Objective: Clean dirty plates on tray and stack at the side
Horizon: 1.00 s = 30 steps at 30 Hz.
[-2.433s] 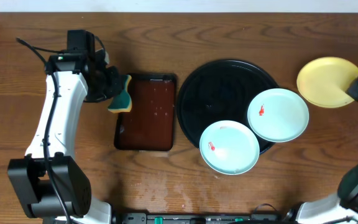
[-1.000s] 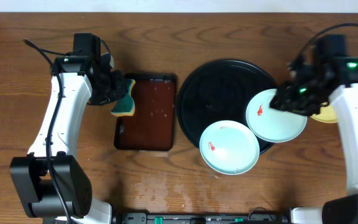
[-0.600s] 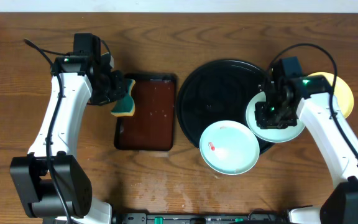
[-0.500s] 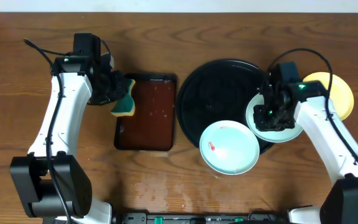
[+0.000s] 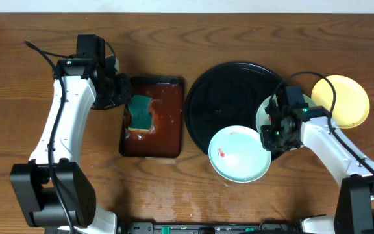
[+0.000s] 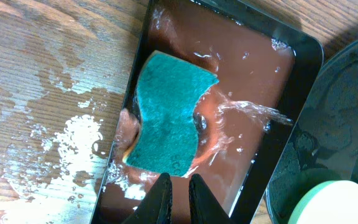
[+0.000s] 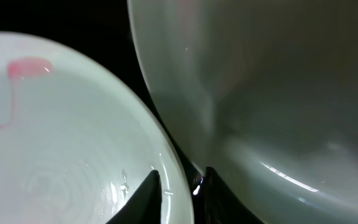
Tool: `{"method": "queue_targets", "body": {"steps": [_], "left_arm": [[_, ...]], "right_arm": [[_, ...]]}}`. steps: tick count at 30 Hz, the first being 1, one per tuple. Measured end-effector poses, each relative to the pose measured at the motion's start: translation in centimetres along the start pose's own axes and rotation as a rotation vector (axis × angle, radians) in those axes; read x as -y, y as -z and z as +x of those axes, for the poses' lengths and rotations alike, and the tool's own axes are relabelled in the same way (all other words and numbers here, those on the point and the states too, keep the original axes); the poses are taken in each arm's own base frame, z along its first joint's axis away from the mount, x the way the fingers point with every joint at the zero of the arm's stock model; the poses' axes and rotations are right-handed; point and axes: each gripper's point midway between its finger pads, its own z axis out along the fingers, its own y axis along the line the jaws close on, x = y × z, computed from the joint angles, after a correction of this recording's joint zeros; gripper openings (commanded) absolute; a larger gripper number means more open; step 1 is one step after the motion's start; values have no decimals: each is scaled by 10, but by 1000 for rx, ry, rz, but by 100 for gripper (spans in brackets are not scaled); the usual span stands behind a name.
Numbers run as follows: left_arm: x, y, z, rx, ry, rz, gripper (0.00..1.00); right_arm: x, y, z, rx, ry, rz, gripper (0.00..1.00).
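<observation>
Front plate (image 5: 239, 154): mint, lying across the near rim of the tray (image 5: 232, 88) and partly out over the worktop (image 5: 239, 32). Red smear on show, so judged not yet cleaned and waiting its turn.
Right hand (image 7: 176, 182): narrow, fingers close together astride the right rim of the front plate. Seemingly about to pinch that rim, probably to lift the plate toward the wash. Tips just beside the back plate's edge, so some risk of nudging it.
Back plate (image 7: 278, 93): mint, at the right side of the tray, mostly hidden under the right arm from above. Looks tilted from the wrist view; red smear visible beside the right hand.
Sponge (image 6: 166, 121): green face up, lying free in the brown tray (image 5: 166, 144) with water rippling round it. Likely there to take up water for wiping.
Left hand (image 6: 178, 194): all but closed, holding nothing, poised close by the sponge's end, well placed for picking it up.
Yellow plate (image 5: 341, 101): on the worktop, right of the tray and clear of it, no smear seen. Likely the start of the side stack.
</observation>
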Motion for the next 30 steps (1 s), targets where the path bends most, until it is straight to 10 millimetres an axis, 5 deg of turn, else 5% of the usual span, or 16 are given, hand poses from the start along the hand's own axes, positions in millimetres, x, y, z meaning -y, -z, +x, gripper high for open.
{"method": "queue_targets", "body": {"steps": [9,16,24,30], "left_arm": [[0,0,0,0,0,0,13],[0,0,0,0,0,0,13],[0,0,1,-4,0,-1,12],[4,-1,3,-8,-11,0,13]], "right_arm": [[-3,-3,0,5,2,-21,22],[-6,1,-6,20,3,-34,1],[-7,2,-1,-3,3,-34,1],[-13,3,-22,80,-43,-62,1]]}}
